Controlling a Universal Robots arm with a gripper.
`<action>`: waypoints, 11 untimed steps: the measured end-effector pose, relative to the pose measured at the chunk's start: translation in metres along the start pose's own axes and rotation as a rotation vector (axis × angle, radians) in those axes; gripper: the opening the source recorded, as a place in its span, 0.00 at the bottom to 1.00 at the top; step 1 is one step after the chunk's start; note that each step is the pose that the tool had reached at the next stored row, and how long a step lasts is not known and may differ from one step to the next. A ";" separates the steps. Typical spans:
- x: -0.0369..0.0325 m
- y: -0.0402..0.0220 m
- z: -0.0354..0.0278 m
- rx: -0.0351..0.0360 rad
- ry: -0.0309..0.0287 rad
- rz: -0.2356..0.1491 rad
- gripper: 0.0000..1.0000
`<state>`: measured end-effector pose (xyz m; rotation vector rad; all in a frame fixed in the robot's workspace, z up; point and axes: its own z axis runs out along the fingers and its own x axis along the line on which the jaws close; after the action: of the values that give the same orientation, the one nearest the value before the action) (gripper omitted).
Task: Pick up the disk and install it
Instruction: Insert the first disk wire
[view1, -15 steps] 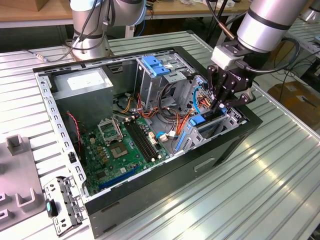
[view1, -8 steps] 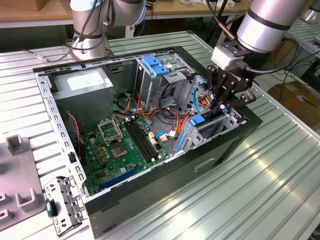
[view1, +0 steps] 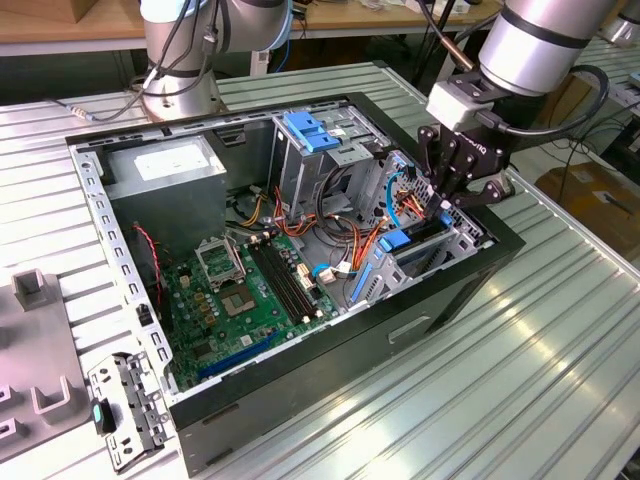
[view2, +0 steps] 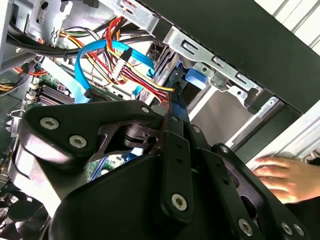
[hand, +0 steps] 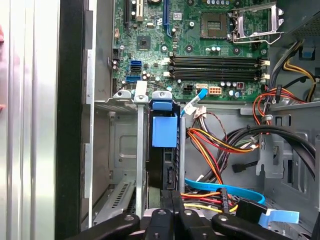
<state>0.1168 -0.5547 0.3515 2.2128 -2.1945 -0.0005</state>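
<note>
The ribbed metal table (view1: 560, 330) carries an open computer case (view1: 330, 345) lying on its side, and the arm (view1: 540, 40) reaches down over its corner at the exterior view's right. Inside, the green motherboard (view1: 240, 290) lies flat on the floor of the case. The metal drive cage (hand: 120, 145) stands between the board and the case's black wall.

The disk (hand: 167, 167) is in that cage, on edge in a narrow slot between two steel partitions. It shows as a dark slab with a blue tab (hand: 164, 131) on the end nearer the board. Its exposed edge runs from that tab straight back toward the gripper (hand: 172, 194), so the long line of the edge and the line of the fingers fall in one plane.

The gripper hangs directly over the slot, at the end of the disk away from the board, pointing down into the cage in the exterior view (view1: 443, 205). Its fingers look pressed together into one thin blade, with no gap between them in the second wrist view (view2: 171, 98). Their tips are at or just above the disk's edge; I can't tell whether they touch it.

Orange, red and blue cables (hand: 220, 192) crowd beside the slot. A person's hand (view2: 285, 177) rests on the table outside the case.
</note>
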 end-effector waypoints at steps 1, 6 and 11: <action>0.0000 0.0000 0.0000 0.0000 0.0000 0.000 0.11; 0.0000 0.0000 -0.0001 0.0000 0.0004 0.000 0.11; 0.0000 0.0000 -0.0002 0.0000 0.0007 0.000 0.11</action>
<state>0.1168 -0.5547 0.3517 2.2125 -2.1942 0.0003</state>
